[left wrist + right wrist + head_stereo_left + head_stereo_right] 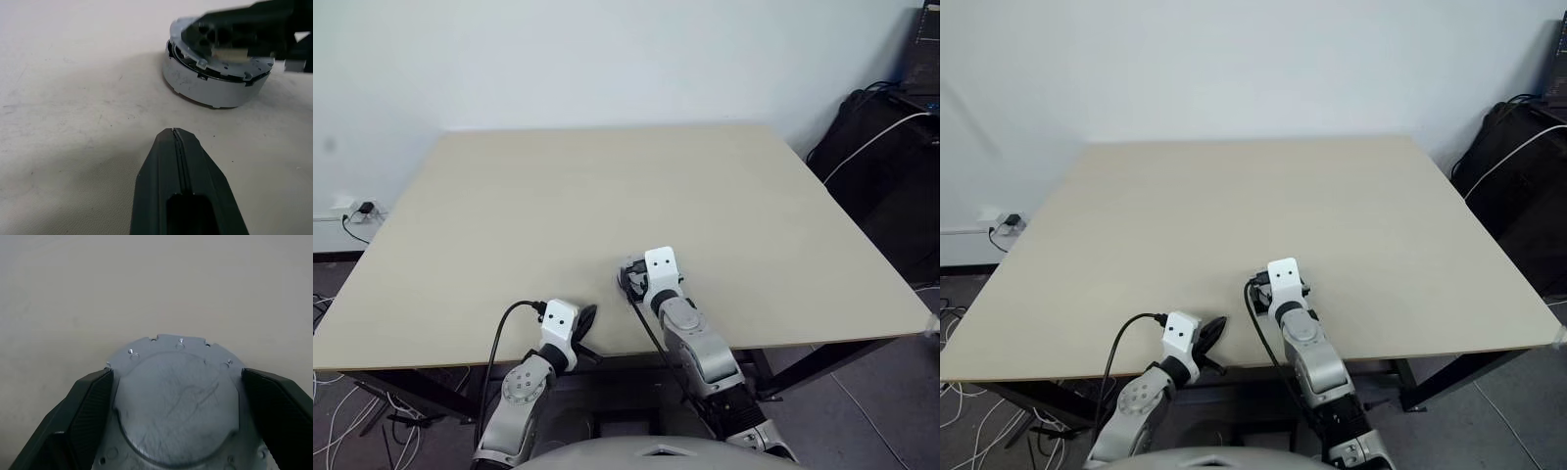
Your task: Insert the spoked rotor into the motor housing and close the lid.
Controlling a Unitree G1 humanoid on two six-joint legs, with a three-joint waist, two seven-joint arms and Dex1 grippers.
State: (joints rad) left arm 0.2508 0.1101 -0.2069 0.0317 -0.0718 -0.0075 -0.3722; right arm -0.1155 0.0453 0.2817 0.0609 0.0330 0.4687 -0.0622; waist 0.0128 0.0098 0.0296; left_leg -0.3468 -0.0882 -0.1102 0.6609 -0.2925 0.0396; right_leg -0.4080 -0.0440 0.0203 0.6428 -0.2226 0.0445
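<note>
The round silver-grey lid (178,406) lies on top of the motor housing (210,90) near the table's front edge, with a dark gap along one side between the two. My right gripper (176,377) is open over it, one black finger on each side of the lid's rim. The spoked rotor is hidden. My left gripper (173,133) is shut and empty, low over the table a short way left of the housing and pointing toward it. From the head view, the right gripper (628,277) covers most of the housing.
The beige table (607,186) stretches far beyond the housing. Its front edge runs nearer to me than both grippers. Dark bags and cables (891,147) stand off the right side, and a wall socket (357,211) sits low on the left.
</note>
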